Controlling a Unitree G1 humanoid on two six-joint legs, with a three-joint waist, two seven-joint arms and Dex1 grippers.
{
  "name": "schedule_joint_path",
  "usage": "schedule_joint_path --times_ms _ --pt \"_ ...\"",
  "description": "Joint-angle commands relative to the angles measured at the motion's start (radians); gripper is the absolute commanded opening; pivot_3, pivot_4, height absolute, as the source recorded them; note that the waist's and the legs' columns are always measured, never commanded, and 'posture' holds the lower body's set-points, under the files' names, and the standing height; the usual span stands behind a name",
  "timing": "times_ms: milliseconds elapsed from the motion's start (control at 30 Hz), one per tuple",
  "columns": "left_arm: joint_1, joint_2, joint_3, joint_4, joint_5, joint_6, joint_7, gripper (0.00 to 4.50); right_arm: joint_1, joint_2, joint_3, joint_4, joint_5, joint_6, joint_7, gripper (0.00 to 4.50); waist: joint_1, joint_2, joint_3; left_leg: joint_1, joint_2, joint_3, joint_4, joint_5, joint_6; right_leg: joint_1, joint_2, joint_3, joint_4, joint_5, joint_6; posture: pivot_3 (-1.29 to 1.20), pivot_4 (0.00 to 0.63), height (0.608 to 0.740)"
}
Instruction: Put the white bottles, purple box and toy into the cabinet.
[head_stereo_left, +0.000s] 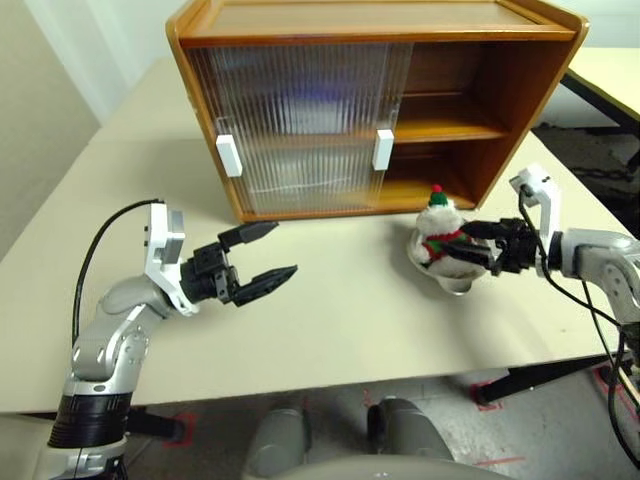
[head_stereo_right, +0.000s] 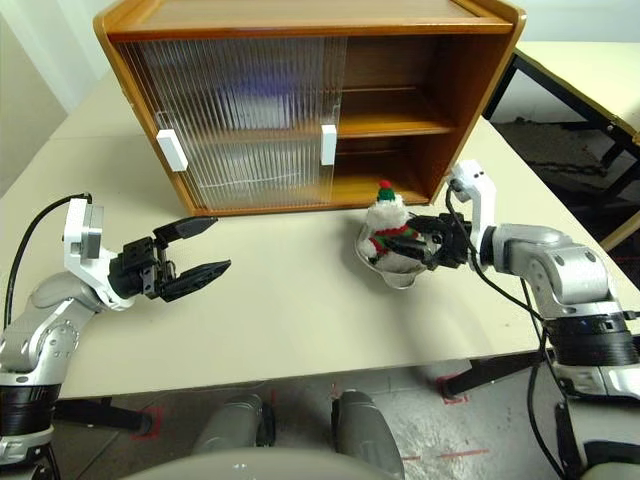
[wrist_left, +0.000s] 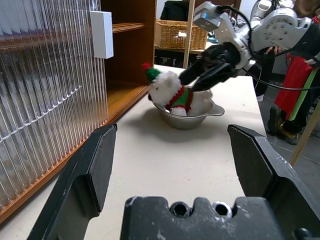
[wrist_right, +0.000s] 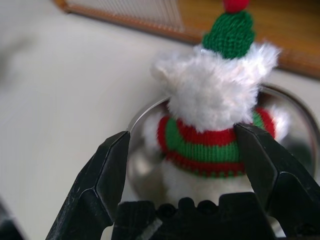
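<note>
Toy (head_stereo_left: 441, 238) not yet in cabinet (head_stereo_left: 380, 100), sits in bowl (head_stereo_left: 452, 274); right pincer (wrist_right: 187, 165) spread around it; left pincer (head_stereo_left: 262, 258) spread, empty.

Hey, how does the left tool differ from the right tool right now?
The left tool hangs over bare table, well away from any object; the right tool is at the toy sitting in the metal bowl, its fingers on either side of the sweater. The left tool faces the toy from across the table; the right tool reaches in from the opposite side, angled down. Both are open and hold nothing.
</note>
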Motion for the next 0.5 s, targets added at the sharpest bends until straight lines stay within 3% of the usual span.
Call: schedule_joint_path --times_ms 33,100,200,500 --pt "-0.005 -0.001 -0.014 -0.002 0.006 -0.008 -0.008 4.50 -0.017 0.018 0.033 0.029 -0.025 -0.004 -0.013 4.48 0.001 0.000 0.000 0.000 0.000 0.000 0.000 0.000 0.000 0.000 0.000 0.000 0.000 0.000 -0.001 0.14 0.000 0.740" --pt "-0.004 0.002 -0.012 -0.003 0.002 -0.010 -0.013 4.50 -0.032 0.033 0.033 0.043 -0.031 -0.010 -0.019 4.48 0.000 0.000 0.000 0.000 0.000 0.000 0.000 0.000 0.000 0.000 0.000 0.000 -0.001 0.001 -0.001 0.14 0.000 0.740" --pt "-0.003 0.005 -0.011 -0.003 0.002 -0.015 -0.022 4.50 -0.052 0.047 0.023 0.059 -0.030 -0.009 -0.025 3.84 -0.001 0.000 0.000 0.000 0.000 0.000 0.000 0.000 0.000 0.000 0.000 0.000 -0.001 0.001 -0.001 0.15 0.000 0.740" --pt "0.006 0.016 -0.010 -0.004 -0.004 -0.019 -0.078 4.50 -0.054 -0.003 0.039 0.084 -0.038 -0.010 0.047 0.58 -0.002 0.000 0.000 0.000 0.000 0.000 0.000 0.000 0.000 0.000 0.000 0.000 -0.001 0.001 -0.001 0.15 0.000 0.740"
